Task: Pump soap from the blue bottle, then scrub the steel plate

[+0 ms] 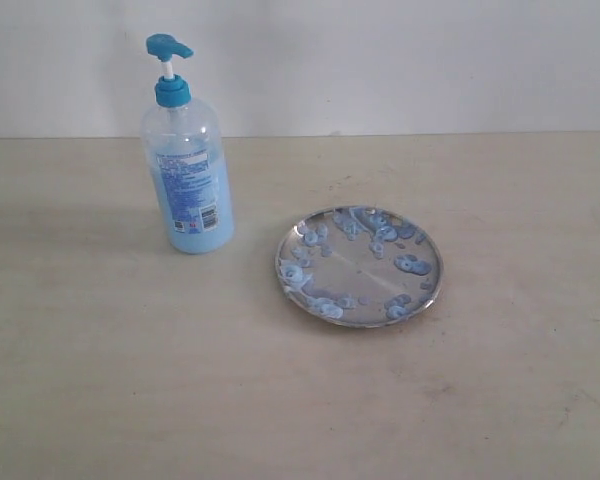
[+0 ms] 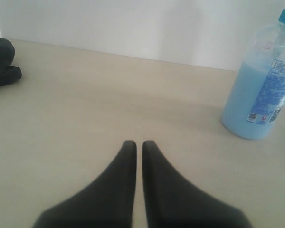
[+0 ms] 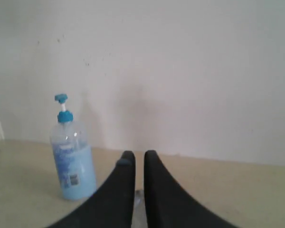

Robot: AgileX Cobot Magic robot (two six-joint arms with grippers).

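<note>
The blue bottle (image 1: 187, 160) stands upright at the left back of the table, its light blue soap (image 1: 200, 205) filling the lower half. To its right lies the steel plate (image 1: 359, 264), dotted with pale blue soap blobs (image 1: 411, 264). Neither arm shows in the exterior view. My left gripper (image 2: 135, 143) is shut over bare table, with the blue bottle (image 2: 262, 90) off to one side and apart from it. My right gripper (image 3: 136, 155) is shut too, holding nothing; a sliver of the steel plate (image 3: 138, 205) shows between its fingers, and the blue bottle (image 3: 72, 156) stands beyond.
The beige table (image 1: 110, 370) meets a white wall (image 1: 400, 60) behind. A dark object (image 2: 2, 61) lies at the table's edge in the left wrist view.
</note>
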